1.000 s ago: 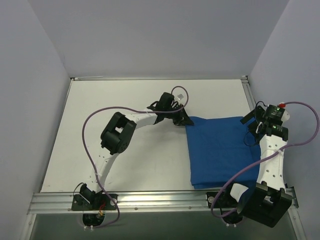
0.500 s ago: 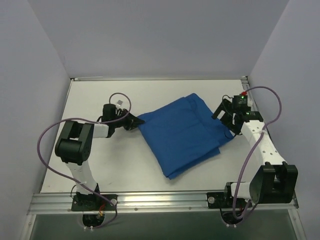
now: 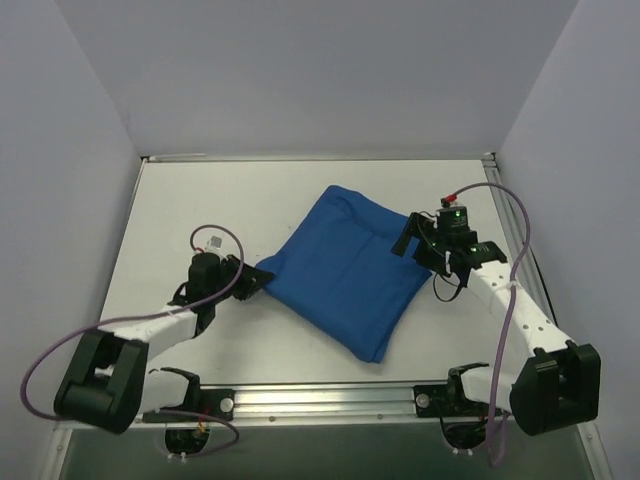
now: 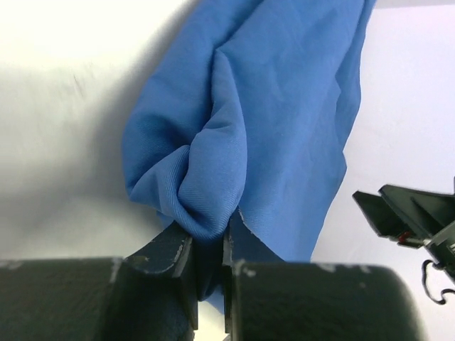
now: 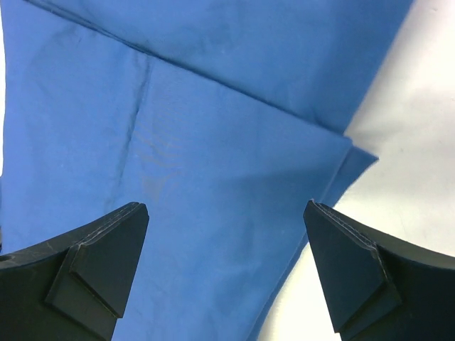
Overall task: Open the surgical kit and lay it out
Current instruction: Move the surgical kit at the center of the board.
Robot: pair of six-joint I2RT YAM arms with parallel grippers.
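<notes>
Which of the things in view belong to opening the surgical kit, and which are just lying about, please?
Belong to the job:
- royal-blue cloth wrap, folded shut
- left gripper, pinching the wrap's left corner
- right gripper, open above the wrap's right side

Not part of it:
- white table
- purple cables on the arms

Matt blue woven cloth wrap (image 4: pixel 277 106)
</notes>
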